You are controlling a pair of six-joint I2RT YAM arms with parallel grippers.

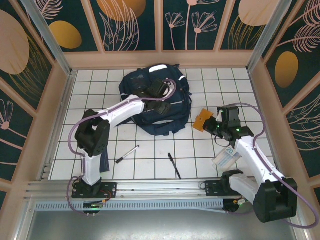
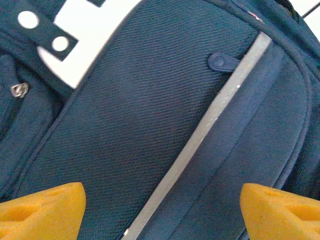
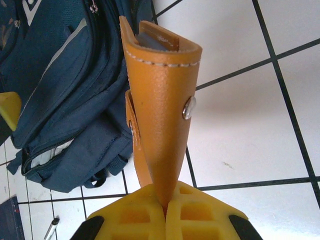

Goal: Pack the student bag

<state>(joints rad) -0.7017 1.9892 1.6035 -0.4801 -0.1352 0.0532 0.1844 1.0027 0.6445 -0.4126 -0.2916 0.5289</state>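
Note:
The student bag lies on the tiled table, navy fabric with a grey-white stripe. My left gripper hovers over its top. In the left wrist view its yellow fingertips stand far apart over the bag's fabric with nothing between them, so the left gripper is open. To the right of the bag, my right gripper is shut on a tan leather case. In the right wrist view the case sticks straight out from the pinched right gripper, beside the bag.
A white-and-black marker and a black pen lie on the tiles near the front. A dark-blue notebook lies by the left arm's base. A white card lies under the right arm. Walls enclose the table on three sides.

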